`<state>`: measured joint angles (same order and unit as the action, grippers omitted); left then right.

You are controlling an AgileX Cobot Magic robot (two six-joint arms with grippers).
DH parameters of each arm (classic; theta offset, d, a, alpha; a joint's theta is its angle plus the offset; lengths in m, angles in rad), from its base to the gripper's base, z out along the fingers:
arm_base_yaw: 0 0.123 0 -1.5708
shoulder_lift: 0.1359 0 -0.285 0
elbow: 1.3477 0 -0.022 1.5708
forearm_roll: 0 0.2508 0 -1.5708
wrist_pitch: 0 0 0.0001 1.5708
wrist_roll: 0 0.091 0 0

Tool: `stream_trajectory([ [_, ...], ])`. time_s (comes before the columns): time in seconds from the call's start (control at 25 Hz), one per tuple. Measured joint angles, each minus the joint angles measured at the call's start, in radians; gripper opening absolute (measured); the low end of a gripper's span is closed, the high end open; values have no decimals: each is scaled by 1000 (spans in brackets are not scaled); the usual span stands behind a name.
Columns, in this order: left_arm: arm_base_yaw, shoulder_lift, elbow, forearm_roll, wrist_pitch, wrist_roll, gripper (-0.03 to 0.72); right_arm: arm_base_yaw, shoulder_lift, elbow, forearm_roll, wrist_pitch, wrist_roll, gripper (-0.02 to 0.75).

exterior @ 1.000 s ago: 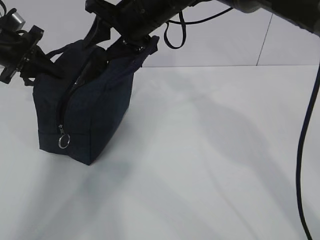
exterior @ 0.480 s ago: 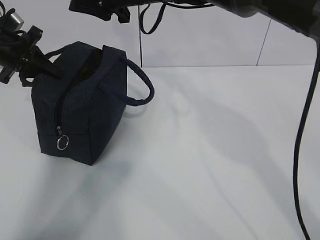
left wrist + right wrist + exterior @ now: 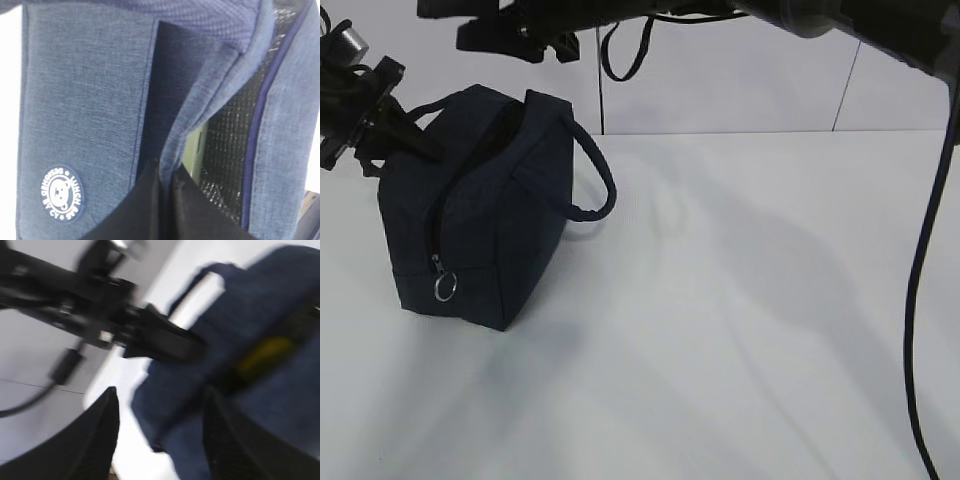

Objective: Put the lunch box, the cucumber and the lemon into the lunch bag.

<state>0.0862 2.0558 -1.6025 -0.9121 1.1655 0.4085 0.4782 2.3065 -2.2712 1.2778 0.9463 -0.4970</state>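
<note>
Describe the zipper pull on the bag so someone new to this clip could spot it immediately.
On the white table, the dark navy lunch bag stands at the left. Follow the zipper down its near end face to the bottom of the track, low on the bag. There hangs the silver ring pull, the only shiny metal on the dark fabric.

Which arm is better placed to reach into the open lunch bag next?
Probably right. The right arm has its jaws open and empty above the lunch bag; the left arm has its jaws shut on fabric at its opening, so they are occupied.
</note>
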Motion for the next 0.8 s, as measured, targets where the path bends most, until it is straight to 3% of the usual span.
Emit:
stream_trajectory([
  [0.4,0,0,0,37,-2,1,-8,0,-48,0,-623,94,447,408],
  [0.56,0,0,0,40,-6,1,-8,0,-50,0,-775,135,620,408],
  [0.8,0,0,0,40,-9,1,-8,32,-42,0,-872,137,774,408],
])
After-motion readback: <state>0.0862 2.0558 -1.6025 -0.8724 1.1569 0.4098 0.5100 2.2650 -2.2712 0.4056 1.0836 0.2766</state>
